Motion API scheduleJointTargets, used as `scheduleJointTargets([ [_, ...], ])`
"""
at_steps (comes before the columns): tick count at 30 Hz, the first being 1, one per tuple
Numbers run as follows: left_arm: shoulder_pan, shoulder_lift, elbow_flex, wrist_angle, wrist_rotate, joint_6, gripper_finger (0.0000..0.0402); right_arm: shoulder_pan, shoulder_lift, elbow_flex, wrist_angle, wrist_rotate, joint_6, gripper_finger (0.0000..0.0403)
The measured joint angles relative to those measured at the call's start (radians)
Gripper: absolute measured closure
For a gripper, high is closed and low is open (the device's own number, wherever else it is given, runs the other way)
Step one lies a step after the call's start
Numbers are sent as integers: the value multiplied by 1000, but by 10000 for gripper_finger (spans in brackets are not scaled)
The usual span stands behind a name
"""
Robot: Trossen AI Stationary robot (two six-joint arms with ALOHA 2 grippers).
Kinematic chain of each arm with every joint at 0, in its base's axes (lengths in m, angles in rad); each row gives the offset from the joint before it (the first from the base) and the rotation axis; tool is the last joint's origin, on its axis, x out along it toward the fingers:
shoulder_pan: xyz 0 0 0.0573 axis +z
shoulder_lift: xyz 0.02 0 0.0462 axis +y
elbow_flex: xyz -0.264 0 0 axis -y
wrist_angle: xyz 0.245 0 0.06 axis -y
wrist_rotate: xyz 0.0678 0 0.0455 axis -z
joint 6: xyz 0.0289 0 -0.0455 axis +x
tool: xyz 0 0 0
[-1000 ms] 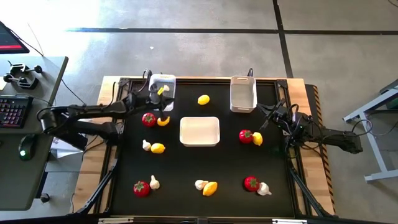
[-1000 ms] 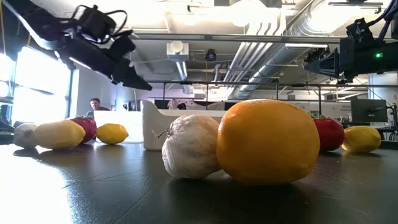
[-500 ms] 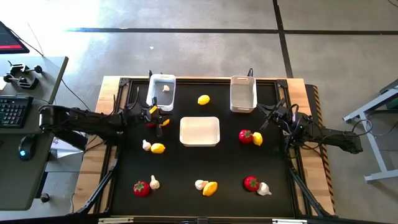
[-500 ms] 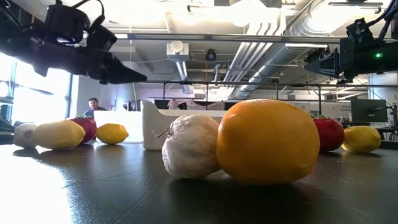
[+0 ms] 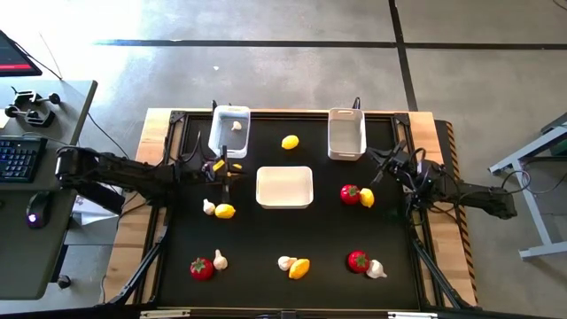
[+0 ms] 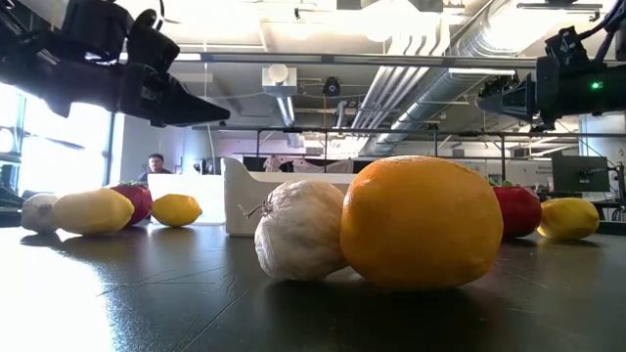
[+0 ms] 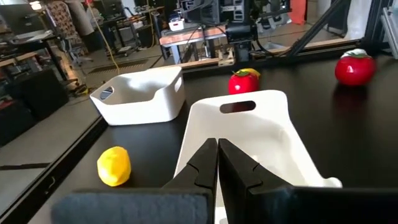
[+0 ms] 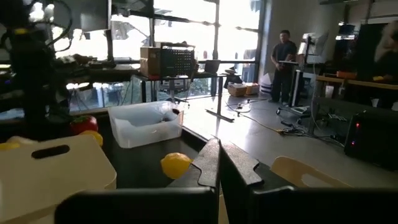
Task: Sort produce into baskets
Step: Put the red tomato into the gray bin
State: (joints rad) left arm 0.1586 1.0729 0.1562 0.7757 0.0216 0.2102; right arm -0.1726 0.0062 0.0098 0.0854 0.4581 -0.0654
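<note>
Three white baskets stand on the black table: a narrow one at far left with a garlic bulb in it, a wider one in the middle, and a narrow one at far right. Red fruits, lemons and garlic bulbs lie scattered on the table. My left gripper is shut and empty. It hovers between the far-left basket and the wide basket, and shows in the low view. My right gripper is shut and empty at the right edge.
Pairs of produce lie along the near half: red fruit and garlic, garlic and orange lemon, red fruit and garlic. A lemon lies near my left gripper. A person stands in the room beyond.
My left gripper has drawn back from above the far-left basket toward the table's near edge and has levelled out. It now hovers left of the wide basket. A garlic bulb now shows lying in the far-left basket.
</note>
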Motion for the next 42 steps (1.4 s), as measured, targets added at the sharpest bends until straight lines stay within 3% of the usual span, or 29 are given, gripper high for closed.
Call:
scheduleJointTargets([
  [4,-17,0,0,0,0,0,401,0,10,1,-21,2,111,397],
  [8,-32,0,0,-1,0,0,401,14,62,1,-25,-51,151,360],
  [19,-43,0,0,-19,0,0,401,124,280,1,-26,-96,364,146],
  [23,-43,0,0,-30,0,1,401,166,359,35,-52,-128,434,94],
  [30,-42,0,0,-30,0,9,401,242,547,239,-226,-129,474,79],
  [36,-42,0,0,-30,0,28,401,268,795,497,-597,-135,674,79],
  [42,-41,0,0,-26,0,76,401,280,1076,751,-924,-231,792,79],
])
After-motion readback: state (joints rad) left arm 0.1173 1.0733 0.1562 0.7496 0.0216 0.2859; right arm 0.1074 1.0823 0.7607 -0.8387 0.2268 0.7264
